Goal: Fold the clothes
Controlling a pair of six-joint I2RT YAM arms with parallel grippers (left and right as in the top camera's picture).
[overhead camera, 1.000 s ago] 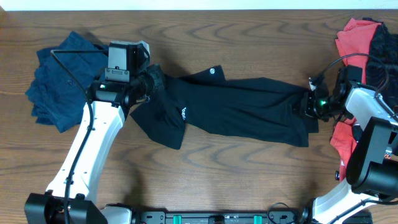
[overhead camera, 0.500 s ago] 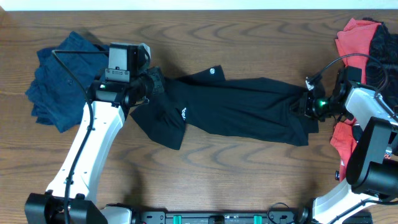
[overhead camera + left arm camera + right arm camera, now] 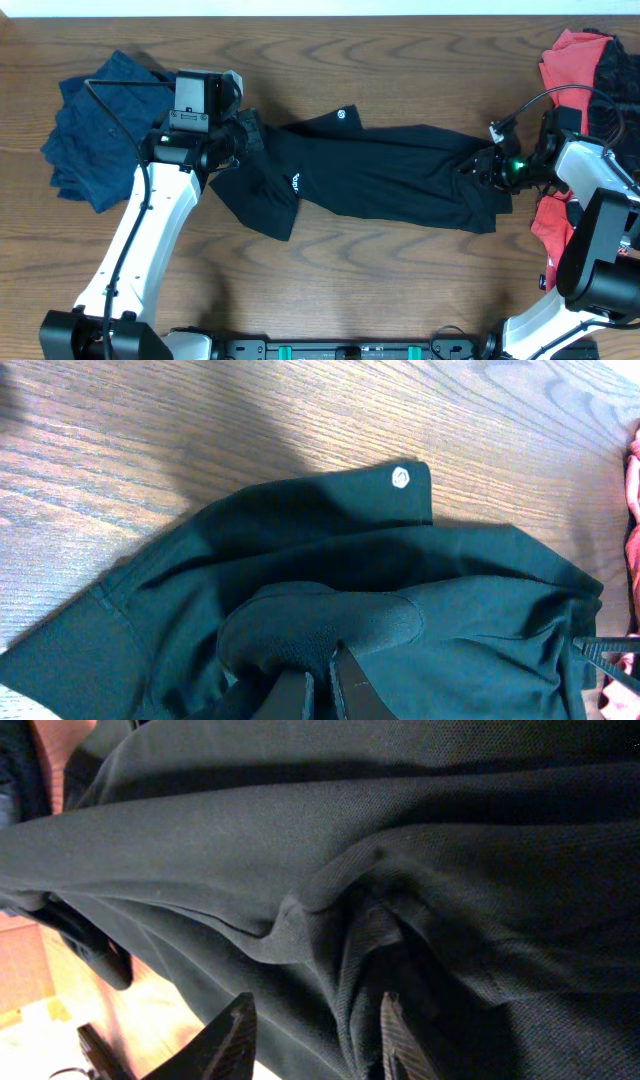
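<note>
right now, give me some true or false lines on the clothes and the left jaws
1. The black shirt lies stretched across the middle of the table. True.
2. The navy garment lies on top of the black shirt. False: it lies bunched at the table's left end, not on the shirt.
3. The left jaws are shut on a bunch of the black shirt. True.
4. The black shirt carries no markings. False: a small white logo shows near its upper edge.
5. The red garment lies in the middle of the table. False: it lies at the right edge.
</note>
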